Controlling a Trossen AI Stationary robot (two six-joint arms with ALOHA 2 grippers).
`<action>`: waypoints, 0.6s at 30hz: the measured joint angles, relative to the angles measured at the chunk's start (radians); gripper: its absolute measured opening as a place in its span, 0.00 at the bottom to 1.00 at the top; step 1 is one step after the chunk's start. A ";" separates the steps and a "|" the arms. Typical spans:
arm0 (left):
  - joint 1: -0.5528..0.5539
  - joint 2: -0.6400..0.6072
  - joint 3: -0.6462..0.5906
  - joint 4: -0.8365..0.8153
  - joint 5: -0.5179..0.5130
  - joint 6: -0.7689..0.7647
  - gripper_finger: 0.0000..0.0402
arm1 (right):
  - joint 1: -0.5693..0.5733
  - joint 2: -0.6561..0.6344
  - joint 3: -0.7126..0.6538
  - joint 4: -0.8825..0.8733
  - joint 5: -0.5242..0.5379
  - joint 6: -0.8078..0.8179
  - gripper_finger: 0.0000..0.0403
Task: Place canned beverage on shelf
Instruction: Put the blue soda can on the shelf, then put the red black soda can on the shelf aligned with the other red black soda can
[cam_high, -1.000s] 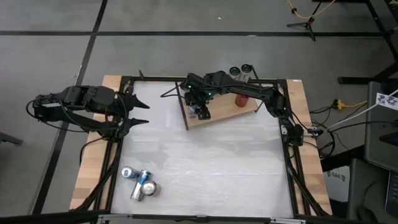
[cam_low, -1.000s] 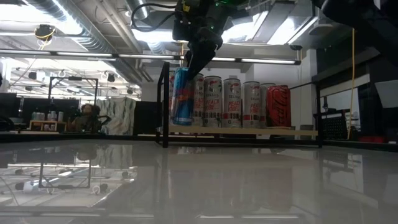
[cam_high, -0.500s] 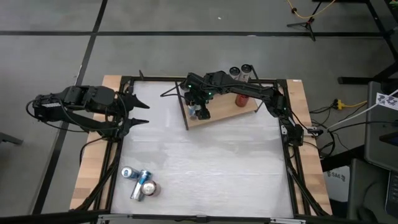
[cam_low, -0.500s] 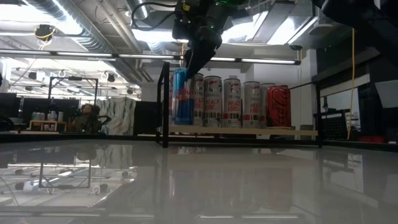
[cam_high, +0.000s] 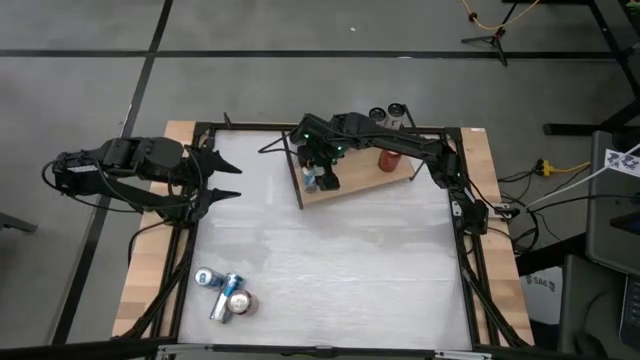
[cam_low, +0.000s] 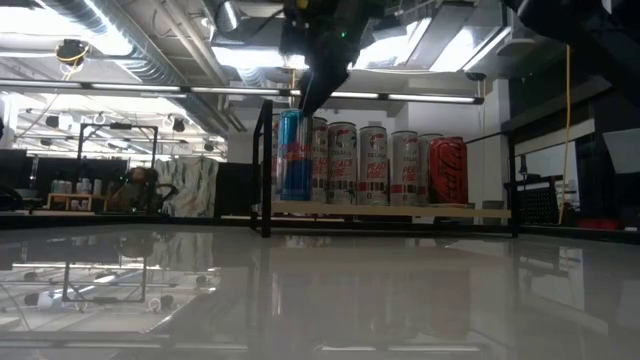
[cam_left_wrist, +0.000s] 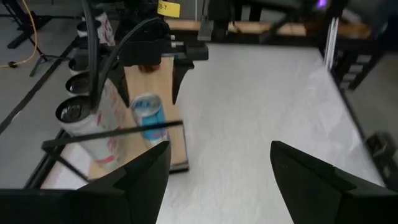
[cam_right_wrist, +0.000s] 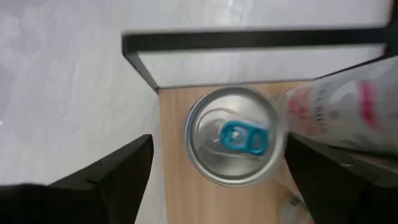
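Here, three loose cans are lying clustered at the near left part of the white worktop, well apart from everything else. Left pincer is hovering over the worktop's left edge, fingers spread open, gripping nothing. Farther back, the shelf is sitting at the far centre of the worktop, its wooden board inside a thin black wire frame. The blue canned beverage is standing upright on the board at the shelf's left end, just beside a row of silver-and-red cans with a red can at the right end. Right pincer is hanging directly above the blue can, fingers open and standing clear on either side of its top, not clamping it; in the right wrist view the blue tab and silver lid are showing between the dark fingers. The silver-and-red cans are standing at the back of the shelf.
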 joint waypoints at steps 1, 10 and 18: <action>0.000 0.000 0.000 0.018 0.000 -0.020 0.67 | 0.000 0.000 0.015 -0.009 0.000 0.000 0.86; 0.000 0.016 0.001 0.148 0.080 -0.268 0.67 | 0.018 -0.045 0.093 -0.126 0.066 0.025 0.86; -0.086 0.133 0.001 0.154 0.183 -0.409 0.67 | 0.081 -0.090 0.095 -0.194 0.174 0.130 0.86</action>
